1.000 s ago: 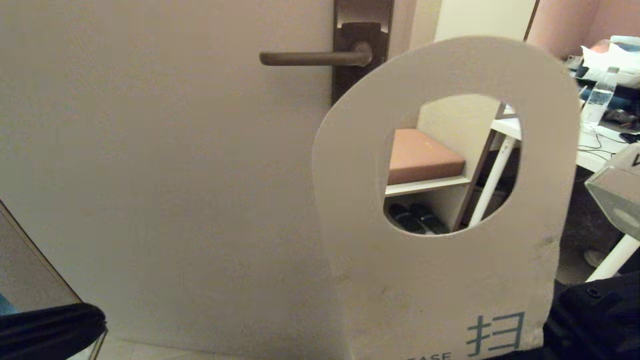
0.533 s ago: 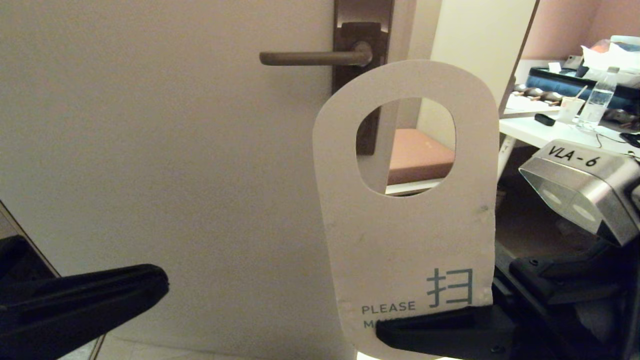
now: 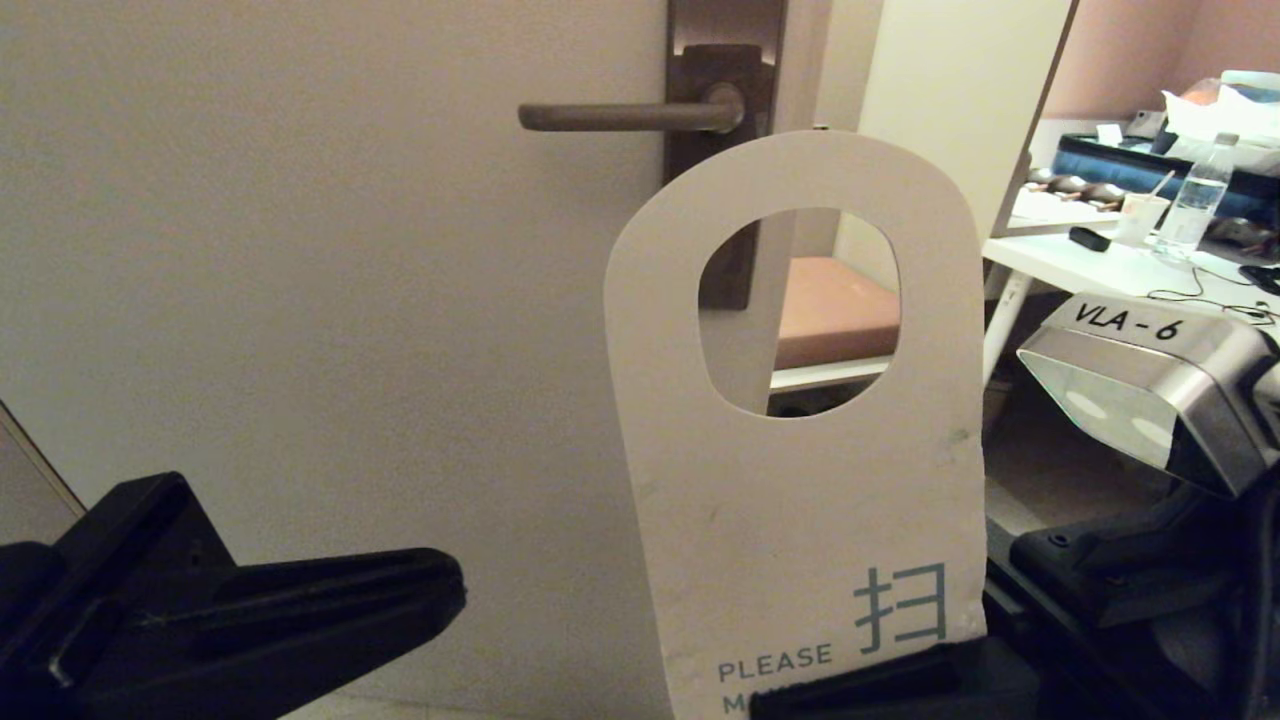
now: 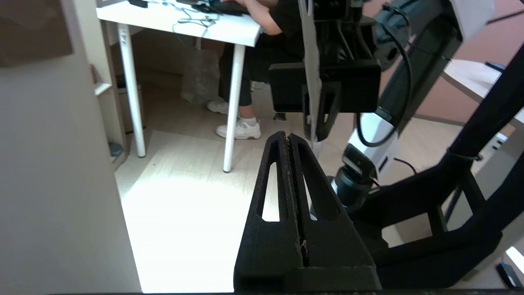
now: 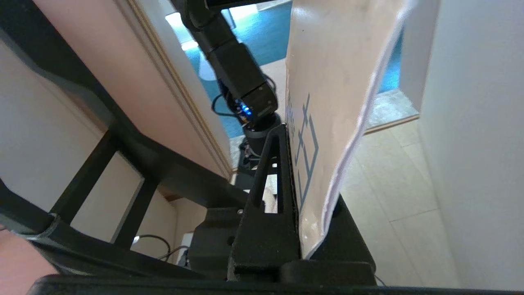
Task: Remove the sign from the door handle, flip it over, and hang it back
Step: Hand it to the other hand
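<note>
The sign [image 3: 800,520] stands upright below and right of the door handle [image 3: 620,117], its off-white "PLEASE" face toward my head camera. It is clear of the handle. My right gripper [image 3: 890,685] is shut on the sign's bottom edge; in the right wrist view the sign [image 5: 327,102] is pinched at the right gripper [image 5: 291,135], with the far finger hidden behind it. My left gripper [image 3: 440,590] sits low on the left, shut and empty, pointing toward the sign. From the left wrist, the left gripper [image 4: 288,137] shows pressed together, with the sign [image 4: 312,82] edge-on just beyond.
The pale door [image 3: 300,300] fills the left and middle. Right of the door are a shelf with a pinkish box [image 3: 830,320] and a white desk [image 3: 1100,265] with a water bottle [image 3: 1195,205]. A seated person's feet [image 4: 241,127] are under the desk.
The sign has moved away from my head camera and a little left, toward the door. My left gripper has moved right, closer to the sign.
</note>
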Tool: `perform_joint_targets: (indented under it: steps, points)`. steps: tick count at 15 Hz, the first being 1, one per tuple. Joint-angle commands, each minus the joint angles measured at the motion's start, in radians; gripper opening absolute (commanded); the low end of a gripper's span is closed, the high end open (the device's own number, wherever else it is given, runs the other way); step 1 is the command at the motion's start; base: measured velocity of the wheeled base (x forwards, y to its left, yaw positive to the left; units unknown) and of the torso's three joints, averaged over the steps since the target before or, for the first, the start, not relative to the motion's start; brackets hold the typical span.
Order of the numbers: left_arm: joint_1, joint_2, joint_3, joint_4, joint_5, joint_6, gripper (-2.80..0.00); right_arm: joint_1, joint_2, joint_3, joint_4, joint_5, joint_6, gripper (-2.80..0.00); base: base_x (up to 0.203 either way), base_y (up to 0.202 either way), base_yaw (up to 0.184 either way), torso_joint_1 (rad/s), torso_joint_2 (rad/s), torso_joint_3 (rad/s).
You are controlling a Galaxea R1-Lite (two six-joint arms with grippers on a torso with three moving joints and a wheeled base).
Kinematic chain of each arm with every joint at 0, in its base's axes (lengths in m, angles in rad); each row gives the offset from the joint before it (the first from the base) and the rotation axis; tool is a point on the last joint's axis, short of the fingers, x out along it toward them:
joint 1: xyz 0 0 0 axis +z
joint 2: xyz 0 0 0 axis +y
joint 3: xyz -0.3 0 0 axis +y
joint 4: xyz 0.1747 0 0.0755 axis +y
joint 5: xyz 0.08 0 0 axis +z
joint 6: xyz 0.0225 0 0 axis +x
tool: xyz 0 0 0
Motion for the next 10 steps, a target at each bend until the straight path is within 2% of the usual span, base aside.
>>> perform_joint_targets:
  steps: [1, 5, 10]
  points:
    - [-0.008, 0.008, 0.0, -0.002, -0.003, -0.002, 0.0, 0.0, 0.013, 0.004, -0.004, 0.011, -0.005, -2.8, 0.0, 0.0, 0.0, 0.0, 0.0, 0.0]
    - [-0.036, 0.021, -0.005, -0.003, -0.002, -0.002, 0.0, 0.001, 0.026, 0.002, -0.005, 0.012, -0.016, -2.8, 0.0, 0.0, 0.0, 0.0, 0.0, 0.0]
    - [-0.037, 0.064, -0.015, -0.008, -0.002, -0.004, 0.0, 0.002, 0.03, -0.002, -0.007, 0.012, -0.019, -2.8, 0.0, 0.0, 0.0, 0.0, 0.0, 0.0]
